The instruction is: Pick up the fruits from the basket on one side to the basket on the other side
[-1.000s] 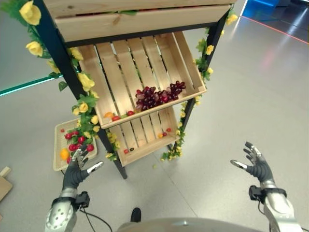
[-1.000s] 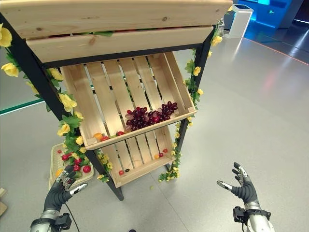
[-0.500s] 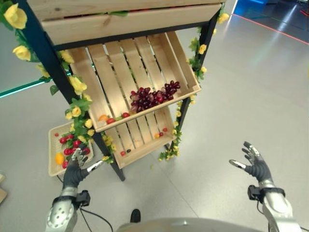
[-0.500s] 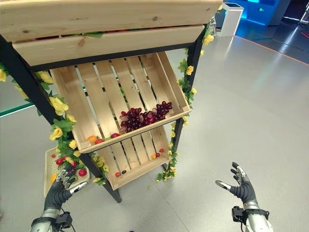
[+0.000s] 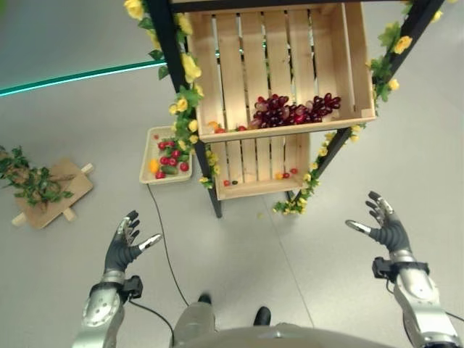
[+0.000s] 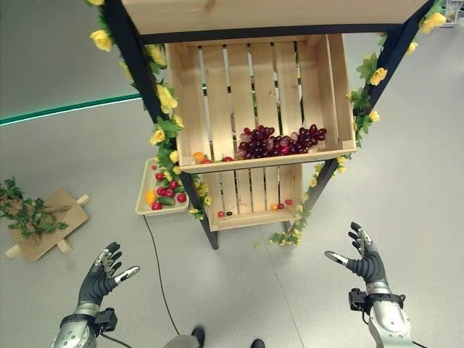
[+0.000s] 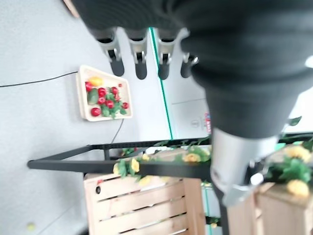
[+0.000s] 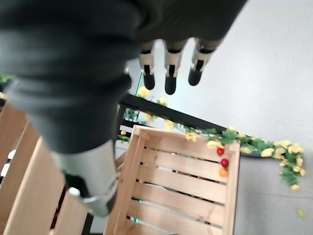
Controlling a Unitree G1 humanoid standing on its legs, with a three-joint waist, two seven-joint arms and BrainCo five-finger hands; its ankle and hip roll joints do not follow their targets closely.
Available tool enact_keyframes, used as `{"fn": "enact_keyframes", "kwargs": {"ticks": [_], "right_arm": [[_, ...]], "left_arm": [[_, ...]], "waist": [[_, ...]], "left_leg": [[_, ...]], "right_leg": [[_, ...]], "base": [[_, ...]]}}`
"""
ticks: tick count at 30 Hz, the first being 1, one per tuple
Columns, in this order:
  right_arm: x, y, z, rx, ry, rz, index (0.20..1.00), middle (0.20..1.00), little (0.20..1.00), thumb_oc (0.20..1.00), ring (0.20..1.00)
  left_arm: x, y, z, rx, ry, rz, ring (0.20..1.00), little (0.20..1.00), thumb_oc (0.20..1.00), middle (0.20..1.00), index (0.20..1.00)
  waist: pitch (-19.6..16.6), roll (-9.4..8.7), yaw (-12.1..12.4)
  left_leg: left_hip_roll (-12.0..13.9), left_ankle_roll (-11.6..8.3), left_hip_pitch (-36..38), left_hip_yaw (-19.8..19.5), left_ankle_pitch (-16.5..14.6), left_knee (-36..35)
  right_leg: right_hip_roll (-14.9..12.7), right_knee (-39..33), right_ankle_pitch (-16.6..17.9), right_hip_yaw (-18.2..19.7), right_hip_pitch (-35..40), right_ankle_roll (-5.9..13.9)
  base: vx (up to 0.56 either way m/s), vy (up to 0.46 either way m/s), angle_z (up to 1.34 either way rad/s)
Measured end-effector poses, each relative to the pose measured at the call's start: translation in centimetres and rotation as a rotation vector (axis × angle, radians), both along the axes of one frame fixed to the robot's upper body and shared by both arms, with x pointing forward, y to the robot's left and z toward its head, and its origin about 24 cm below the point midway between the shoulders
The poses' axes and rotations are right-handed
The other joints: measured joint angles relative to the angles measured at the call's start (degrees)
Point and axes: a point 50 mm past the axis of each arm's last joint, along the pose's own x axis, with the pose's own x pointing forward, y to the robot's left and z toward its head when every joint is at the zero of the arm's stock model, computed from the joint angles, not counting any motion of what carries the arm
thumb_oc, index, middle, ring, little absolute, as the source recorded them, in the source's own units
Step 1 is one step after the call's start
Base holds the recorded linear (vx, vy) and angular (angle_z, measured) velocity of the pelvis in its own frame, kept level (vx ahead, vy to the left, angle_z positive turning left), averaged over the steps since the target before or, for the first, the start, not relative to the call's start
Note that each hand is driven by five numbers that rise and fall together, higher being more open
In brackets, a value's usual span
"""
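right hand [image 8: 168, 73] fingers straight, wooden crate [image 8: 181, 183] beyond

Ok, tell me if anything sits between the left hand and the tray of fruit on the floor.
Nothing visible does. The left hand, open, hovers over bare floor; the tray lies ahead beside the shelf's black leg.

**Off-task items around the stand**

You have a black-framed stand [image 5: 165, 43] wrapped in a garland of yellow flowers [image 5: 190, 69]. On the floor well to its left lies a small wooden board [image 5: 52, 194] with leafy green sprigs [image 5: 29, 181] across it. A green floor stripe [image 5: 72, 78] runs behind.
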Motion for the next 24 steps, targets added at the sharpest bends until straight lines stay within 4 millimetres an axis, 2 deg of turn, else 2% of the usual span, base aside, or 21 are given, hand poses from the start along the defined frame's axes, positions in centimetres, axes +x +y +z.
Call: {"fn": "enact_keyframes", "kwargs": {"ticks": [1, 3, 4, 5, 7, 8, 11, 15, 20, 22, 24], "right_arm": [[0.0, -0.1, 0.0, 0.005, -0.001, -0.004, 1.0, 1.0, 1.0, 1.0, 1.0], [-0.1, -0.1, -0.1, 0.01, 0.004, -0.01, 1.0, 1.0, 1.0, 1.0, 1.0], [-0.3, -0.1, -0.3, 0.019, 0.008, -0.014, 1.0, 1.0, 1.0, 1.0, 1.0], [-0.3, -0.1, -0.3, 0.021, 0.008, -0.016, 1.0, 1.0, 1.0, 1.0, 1.0], [-0.4, -0.2, -0.3, 0.018, 0.011, -0.02, 1.0, 1.0, 1.0, 1.0, 1.0], [-0.4, -0.1, -0.6, 0.022, 0.022, -0.016, 1.0, 1.0, 1.0, 1.0, 1.0], [-0.5, 0.6, -1.1, 0.036, 0.042, 0.003, 1.0, 1.0, 1.0, 1.0, 1.0], [-0.1, 1.1, -1.4, 0.054, 0.039, 0.011, 1.0, 1.0, 1.0, 1.0, 1.0], [0.0, 1.3, -1.9, 0.058, 0.071, 0.022, 1.0, 1.0, 1.0, 1.0, 1.0], [0.1, 1.7, -2.1, 0.069, 0.07, 0.028, 1.0, 1.0, 1.0, 1.0, 1.0], [0.8, 2.2, -1.7, 0.073, 0.049, 0.048, 1.0, 1.0, 1.0, 1.0, 1.0]], "left_arm": [[0.5, -0.2, 0.4, -0.002, -0.022, -0.006, 1.0, 1.0, 1.0, 1.0, 1.0], [0.8, -0.5, 0.8, -0.003, -0.045, -0.02, 1.0, 1.0, 1.0, 1.0, 1.0], [0.8, -0.5, 1.0, -0.001, -0.053, -0.022, 1.0, 1.0, 1.0, 1.0, 1.0], [0.8, -0.5, 1.0, -0.001, -0.052, -0.021, 1.0, 1.0, 1.0, 1.0, 1.0], [0.5, -0.6, 0.7, -0.008, -0.041, -0.016, 1.0, 1.0, 1.0, 1.0, 1.0], [0.4, -0.5, 0.7, -0.005, -0.038, -0.012, 1.0, 1.0, 1.0, 1.0, 1.0], [-0.9, 0.5, 0.3, 0.036, 0.005, 0.007, 1.0, 1.0, 1.0, 1.0, 1.0], [-1.5, 0.8, 0.1, 0.066, 0.03, 0.017, 1.0, 1.0, 1.0, 1.0, 1.0], [-0.9, 0.6, 0.4, 0.07, 0.013, 0.0, 1.0, 1.0, 1.0, 1.0, 1.0], [-0.4, 0.7, 1.0, 0.087, -0.01, -0.012, 1.0, 1.0, 1.0, 1.0, 1.0], [-0.1, 1.2, 1.6, 0.124, -0.016, -0.029, 1.0, 1.0, 1.0, 1.0, 1.0]], "waist": [[-0.05, 0.97, -1.33], [-0.5, 1.63, -1.82], [-1.25, 1.74, -1.73], [-1.47, 1.8, -1.81], [-2.98, 3.76, -2.47], [-3.1, 3.95, -1.99], [-3.82, 2.49, 0.39], [-4.33, 1.03, 1.75], [-3.17, 0.5, 1.67], [-2.76, -0.09, 0.91], [-1.99, -0.94, -0.07]], "left_leg": [[1.54, 0.39, 1.85, -0.07, 0.51, -3.66], [1.89, 0.33, 4.1, -0.4, 0.58, -8.1], [1.84, 0.13, 3.99, -0.1, 0.41, -10.45], [1.92, 0.05, 4.04, 0.12, 0.36, -11.85], [2.05, -0.53, 4.14, 1.71, -0.3, -15.85], [1.79, 1.06, 4.18, 2.84, -0.68, -17.37], [-0.19, 2.71, 4.06, 2.67, 0.31, -17.68], [-1.73, 4.08, 2.84, 2.71, 1.0, -17.47], [-3.64, 4.67, 1.01, 2.9, 1.42, -15.52], [-5.29, 5.28, 0.19, 4.22, 1.06, -13.82], [-6.55, 6.04, 0.5, 7.4, 0.66, -12.88]], "right_leg": [[0.14, 1.97, -0.36, 0.04, -0.79, 0.58], [-0.33, 4.47, -1.15, 0.74, -2.0, 2.09], [-1.18, 5.74, -1.53, 1.29, -2.97, 3.76], [-1.67, 5.71, -1.15, 0.93, -3.04, 4.19], [-1.59, 5.35, -0.01, 0.36, -4.37, 5.37], [-1.7, 5.22, 0.94, 0.67, -4.97, 5.96], [-3.57, 4.28, 2.51, 1.0, -4.64, 6.92], [-5.35, 4.71, 3.49, 1.18, -5.58, 7.37], [-7.38, 6.04, 4.69, 1.85, -7.0, 7.64], [-8.02, 7.29, 5.26, 4.05, -9.19, 7.97], [-8.66, 8.5, 6.33, 7.59, -11.46, 8.43]], "base": [[-0.03, 0.046, 0.77], [-0.07, 0.117, 0.65], [-0.06, 0.149, 0.47], [-0.08, 0.22, 0.65], [-0.08, 0.161, 0.57], [-0.11, 0.141, 0.2], [-0.11, 0.135, 0.08], [-0.16, 0.212, 0.03], [-0.13, 0.195, -0.02], [-0.12, 0.284, -0.36], [-0.09, 0.169, -0.76]]}}
